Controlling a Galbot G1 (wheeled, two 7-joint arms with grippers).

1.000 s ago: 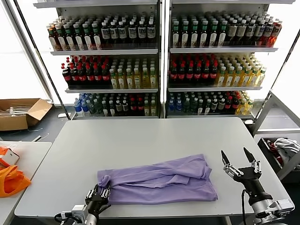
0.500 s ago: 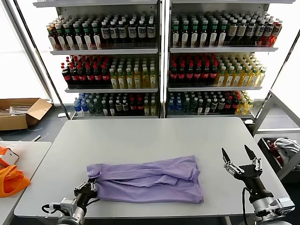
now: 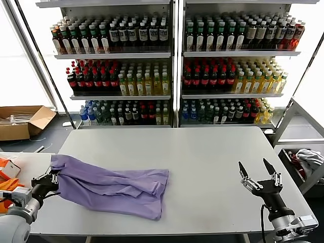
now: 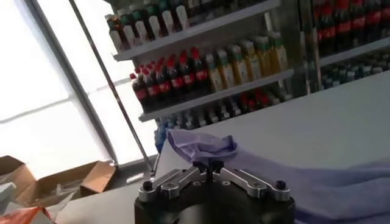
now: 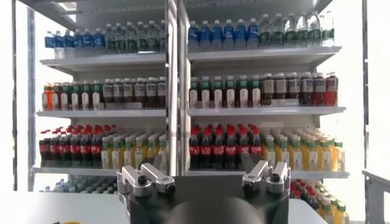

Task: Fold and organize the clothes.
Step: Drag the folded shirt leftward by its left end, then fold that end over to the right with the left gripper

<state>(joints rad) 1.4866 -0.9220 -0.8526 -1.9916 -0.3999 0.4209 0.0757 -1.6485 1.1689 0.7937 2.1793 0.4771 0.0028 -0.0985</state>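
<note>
A lavender T-shirt (image 3: 111, 186) lies crumpled and stretched across the left front part of the grey table (image 3: 202, 157). My left gripper (image 3: 52, 177) sits at the table's left edge, shut on one corner of the shirt. In the left wrist view the pinched fabric (image 4: 204, 146) bunches up just past the closed gripper (image 4: 208, 167). My right gripper (image 3: 258, 171) hovers open over the table's right front corner, holding nothing. Its wrist view shows the gripper (image 5: 204, 173) facing the shelves.
Drink shelves (image 3: 174, 61) full of bottles stand behind the table. An orange bag (image 3: 6, 185) rests on a side table at the far left. A cardboard box (image 3: 23, 121) lies on the floor at the left. A bin with grey-white cloth (image 3: 306, 159) stands at the right.
My left gripper has closed on the shirt's corner and dragged it leftward, from the front middle of the table to the left edge. The right arm has stayed put.
</note>
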